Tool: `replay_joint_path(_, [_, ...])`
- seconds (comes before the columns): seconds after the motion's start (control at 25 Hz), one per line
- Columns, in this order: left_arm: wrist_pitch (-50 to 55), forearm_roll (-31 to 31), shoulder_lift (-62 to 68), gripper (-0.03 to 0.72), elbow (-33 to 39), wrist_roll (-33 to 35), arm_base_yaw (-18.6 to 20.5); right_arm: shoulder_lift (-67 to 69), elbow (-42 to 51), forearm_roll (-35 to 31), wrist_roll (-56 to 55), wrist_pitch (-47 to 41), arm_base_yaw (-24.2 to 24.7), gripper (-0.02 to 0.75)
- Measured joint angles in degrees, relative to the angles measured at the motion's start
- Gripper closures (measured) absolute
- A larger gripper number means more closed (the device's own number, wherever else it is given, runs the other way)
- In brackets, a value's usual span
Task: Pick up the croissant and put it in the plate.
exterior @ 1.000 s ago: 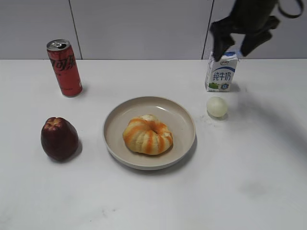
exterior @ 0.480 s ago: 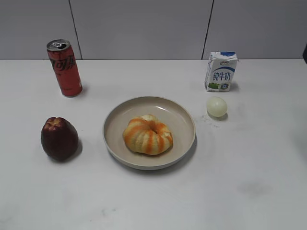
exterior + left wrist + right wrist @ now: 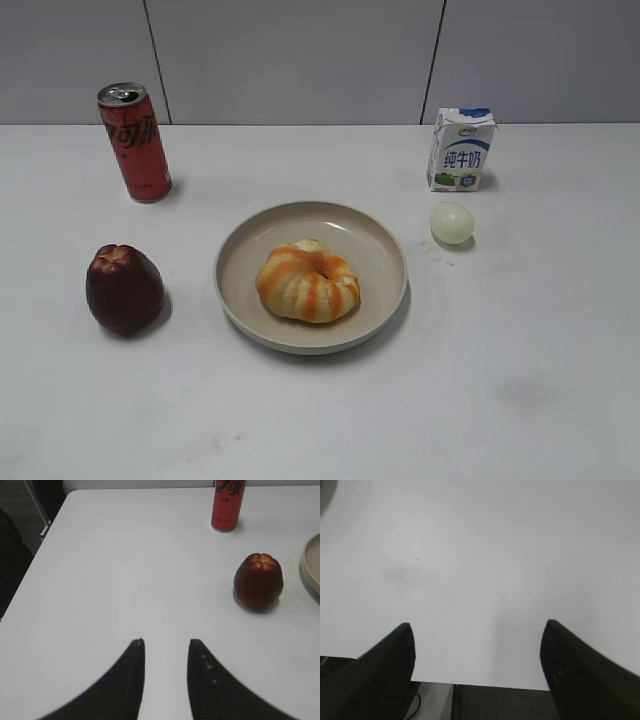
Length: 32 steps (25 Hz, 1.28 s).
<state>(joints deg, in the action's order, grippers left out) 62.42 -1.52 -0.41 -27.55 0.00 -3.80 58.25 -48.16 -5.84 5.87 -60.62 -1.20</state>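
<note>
The croissant [image 3: 307, 281], a curled pastry with orange and cream stripes, lies inside the beige plate [image 3: 380, 245] at the table's middle. Neither gripper shows in the exterior view. In the left wrist view my left gripper [image 3: 165, 641] is open and empty over bare table, with the plate's rim [image 3: 309, 570] at the right edge. In the right wrist view my right gripper [image 3: 477, 626] is wide open and empty over the table's edge; the croissant is out of that view, but the plate's edge shows at the top left corner.
A dark red apple [image 3: 123, 289] sits left of the plate and shows in the left wrist view [image 3: 258, 581]. A red can [image 3: 134, 141] stands at the back left. A milk carton [image 3: 461, 150] and a pale egg [image 3: 452, 223] are at the back right.
The right arm, seen above the milk carton one second ago, has withdrawn out of the exterior view. The croissant and the other objects have not moved.
</note>
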Motion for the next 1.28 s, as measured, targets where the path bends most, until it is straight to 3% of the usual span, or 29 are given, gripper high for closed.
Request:
replay_joint_path(0.48, [0.0, 0.0, 0.0, 0.455, 0.0, 0.0, 0.0, -26.3, 18.8, 0.0, 0.0, 2.0, 0.0, 0.150])
replay_joint_path(0.88, [0.0, 0.0, 0.0, 0.455, 0.0, 0.0, 0.0, -44.5, 19.4, 0.1, 0.0, 1.6, 0.0, 0.150])
replay_joint_path(1.28, [0.0, 0.0, 0.0, 0.455, 0.0, 0.0, 0.0, -54.3, 19.4, 0.1, 0.1, 1.5, 0.0, 0.150])
